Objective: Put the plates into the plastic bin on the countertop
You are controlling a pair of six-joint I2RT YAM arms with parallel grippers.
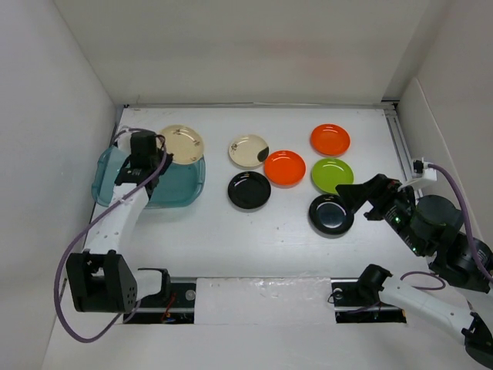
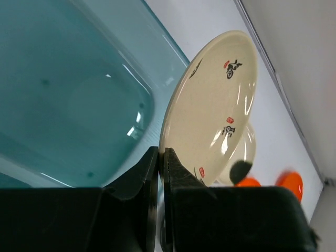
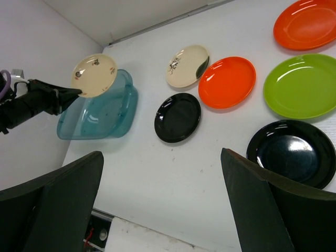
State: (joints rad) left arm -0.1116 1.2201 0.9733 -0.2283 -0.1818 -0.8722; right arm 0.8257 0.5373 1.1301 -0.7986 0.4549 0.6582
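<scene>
Gold-tan plate [image 1: 181, 143] | upper left of top view, tilted above plastic bin [image 1: 189, 190] corner | left gripper [image 2: 161, 156] pinching its rim | right gripper [image 3: 161, 157] spread, empty | likely light, stiff, glossy-slick; rim grip suits

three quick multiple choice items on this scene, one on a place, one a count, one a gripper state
1. Where is the tan plate?
A) flat inside the plastic bin
B) pinched by the left gripper in the air over the bin's edge
C) on the countertop

2. How many plates lie on the countertop?
A) four
B) six
C) eight

3. The right gripper is:
A) open and empty
B) shut on a plate
C) shut on the bin

Answers:
1 B, the gripper clamps its rim in mid-air.
2 B, two black plates, two orange plates, a green plate and a cream plate.
3 A, its jaws stand wide with nothing between.
</scene>
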